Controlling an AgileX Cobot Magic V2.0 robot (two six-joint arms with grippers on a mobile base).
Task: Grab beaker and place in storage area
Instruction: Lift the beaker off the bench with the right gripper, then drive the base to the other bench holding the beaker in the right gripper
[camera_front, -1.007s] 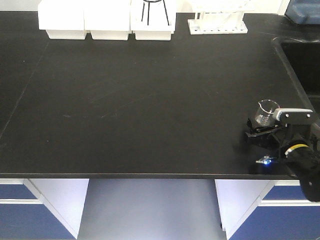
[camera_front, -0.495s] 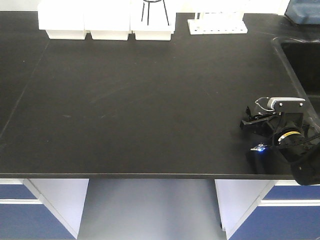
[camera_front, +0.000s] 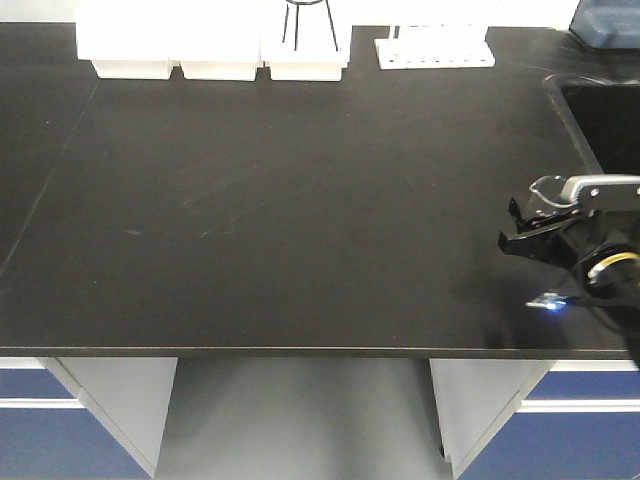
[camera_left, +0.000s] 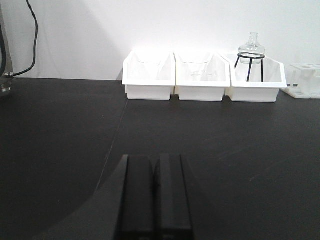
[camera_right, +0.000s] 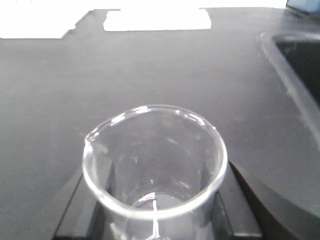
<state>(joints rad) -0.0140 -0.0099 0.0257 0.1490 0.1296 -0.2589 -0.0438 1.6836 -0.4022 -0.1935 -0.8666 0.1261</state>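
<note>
The beaker is clear glass with a pouring lip at its left. It stands upright between the two black fingers of my right gripper, which is shut on it. In the front view the beaker and right gripper hang over the right end of a black benchtop, close to the sink. My left gripper is shut and empty, low over the same benchtop. It does not show in the front view. The storage area is out of view.
Three white bins line the bench's back edge, one holding a flask on a wire stand. A white rack stands to their right. The sink is set into the far right. The bench's front edge is near.
My right gripper has moved with the beaker, first up, then to the right toward the sink side. The beaker has stayed in its grip.
</note>
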